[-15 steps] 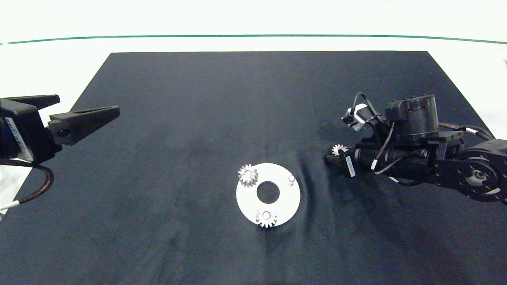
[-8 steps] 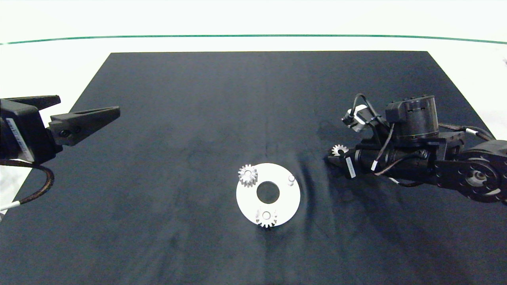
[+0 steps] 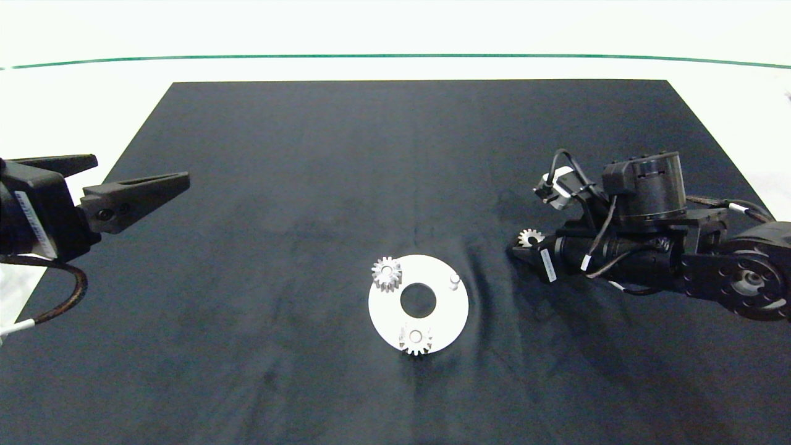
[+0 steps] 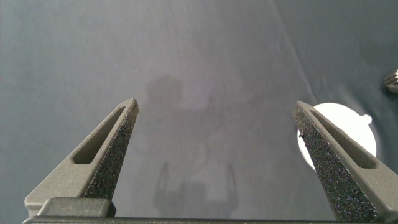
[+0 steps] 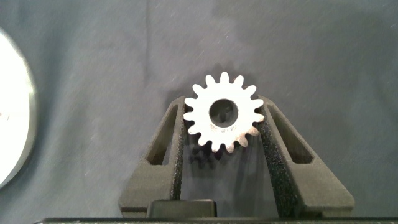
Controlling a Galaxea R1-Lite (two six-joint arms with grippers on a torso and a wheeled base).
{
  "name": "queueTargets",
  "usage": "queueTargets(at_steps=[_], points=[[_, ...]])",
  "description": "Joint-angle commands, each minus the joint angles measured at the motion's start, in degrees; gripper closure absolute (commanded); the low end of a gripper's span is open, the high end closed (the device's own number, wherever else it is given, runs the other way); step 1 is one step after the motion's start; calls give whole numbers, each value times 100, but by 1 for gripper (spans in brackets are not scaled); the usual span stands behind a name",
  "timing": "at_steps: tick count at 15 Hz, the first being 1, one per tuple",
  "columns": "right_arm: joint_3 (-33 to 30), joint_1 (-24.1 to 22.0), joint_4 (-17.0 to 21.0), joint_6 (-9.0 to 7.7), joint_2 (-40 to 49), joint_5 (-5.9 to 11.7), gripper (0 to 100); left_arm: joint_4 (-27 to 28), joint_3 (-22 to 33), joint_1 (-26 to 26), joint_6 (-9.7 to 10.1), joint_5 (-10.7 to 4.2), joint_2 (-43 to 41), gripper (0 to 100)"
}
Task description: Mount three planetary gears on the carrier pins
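Gear [image 5: 224,118] clamped in low right hand [image 3: 524,244]; left hand [image 4: 217,134] hovers spread apart.

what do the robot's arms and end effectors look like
Both arms are black. The left end effector has long, tapering dark grey fingers with slotted sides and rough, speckled inner faces; a white label and a braided dark cable with a white tip sit behind it. The right end effector has matching fingers, and its arm carries a round black motor housing, looped black cables, white tags and a round bolted joint.
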State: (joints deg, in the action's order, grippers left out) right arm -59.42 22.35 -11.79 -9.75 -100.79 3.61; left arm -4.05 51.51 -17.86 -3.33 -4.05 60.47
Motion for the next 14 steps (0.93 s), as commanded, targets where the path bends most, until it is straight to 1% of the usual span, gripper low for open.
queueTargets(at_steps=[1,3,4,6,7,9,11,12,14], points=[[44,218,265,17,429,79,81,-8,-62,19,8,132,0,0],[-44,420,616,35,675,87,81,-8,-70,46,8,141,-44,0],[-193,534,818,44,754,123,81,-8,-70,46,8,141,-61,0],[-457,789,1135,96,789,263,81,-8,-79,46,-1,141,-114,0],[-536,903,1188,96,754,342,81,-8,-79,37,-1,141,-123,0],[-571,1184,1196,131,710,413,81,-8,-167,37,-19,141,-175,0],[-580,1404,1240,351,640,474,81,167,-237,37,-45,141,-228,0],[-633,1431,1319,386,578,483,81,238,-237,37,-45,150,-246,0],[-712,1501,1425,404,508,483,81,238,-220,37,-54,176,-246,0]])
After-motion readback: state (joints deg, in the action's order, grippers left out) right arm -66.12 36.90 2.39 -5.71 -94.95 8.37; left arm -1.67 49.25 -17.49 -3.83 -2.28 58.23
